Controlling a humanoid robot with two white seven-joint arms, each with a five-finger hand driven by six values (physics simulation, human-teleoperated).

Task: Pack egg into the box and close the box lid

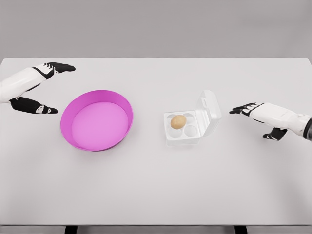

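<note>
A brown egg [178, 122] sits in a cell of the clear plastic egg box [187, 132] at the middle right of the table. The box lid [210, 111] stands tilted open on its right side. My right hand [243, 110] hovers just right of the lid, fingers stretched toward it and holding nothing. My left hand [51, 87] is at the far left, fingers spread wide apart, with nothing in it.
An empty magenta bowl [97, 120] stands left of the egg box, close to my left hand. The white table [156, 190] runs wide in front of both objects.
</note>
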